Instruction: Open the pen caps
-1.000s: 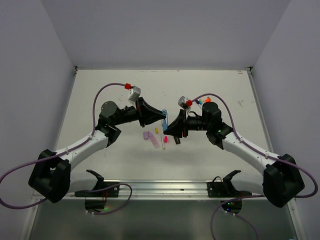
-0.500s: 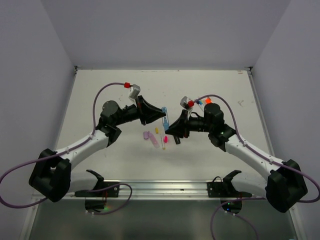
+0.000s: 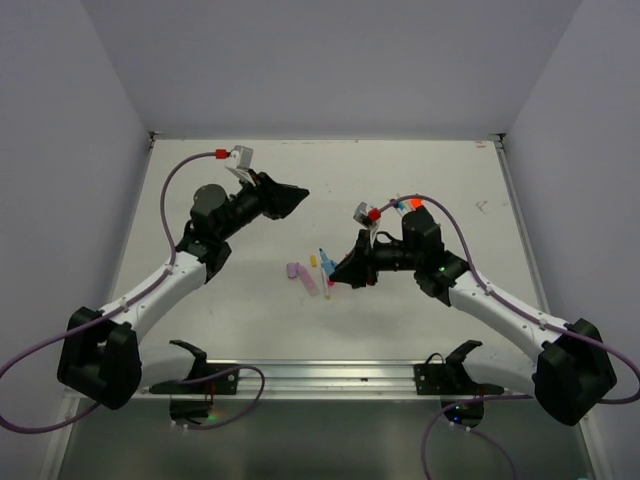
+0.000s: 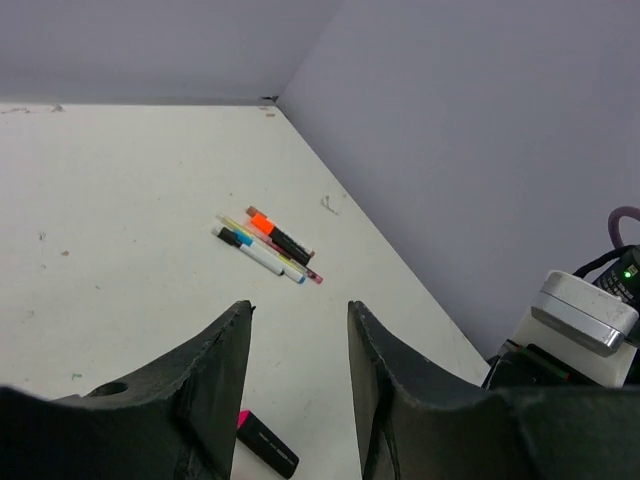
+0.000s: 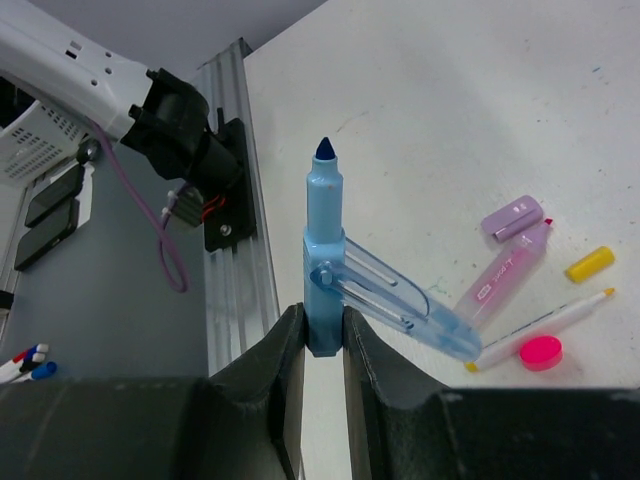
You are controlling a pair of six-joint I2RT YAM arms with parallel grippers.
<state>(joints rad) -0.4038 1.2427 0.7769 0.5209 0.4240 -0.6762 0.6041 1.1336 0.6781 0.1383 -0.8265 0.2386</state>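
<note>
My right gripper (image 3: 333,270) is shut on a light blue highlighter (image 5: 325,290) and holds it upright above the table. Its tip (image 5: 325,150) is bare, and its clear blue cap (image 5: 420,305) hangs swung off to one side. My left gripper (image 3: 298,193) is open and empty, raised to the back left; its jaws stand apart in the left wrist view (image 4: 300,305). Under my right gripper lie a lilac cap (image 5: 512,217), a lilac-pink highlighter (image 5: 505,275), a yellow cap (image 5: 590,262), a thin yellow-tipped pen (image 5: 545,325) and a pink piece (image 5: 540,352).
A bunch of capped pens (image 4: 265,240) with orange, blue and red ends lies at the back right, partly behind my right arm (image 3: 405,203). A black highlighter with a pink end (image 4: 265,440) lies below my right gripper. The metal rail (image 3: 330,375) runs along the near edge.
My left gripper has drawn away from the blue highlighter and swung back to the left, now open. My right gripper has barely moved and still holds the highlighter.
</note>
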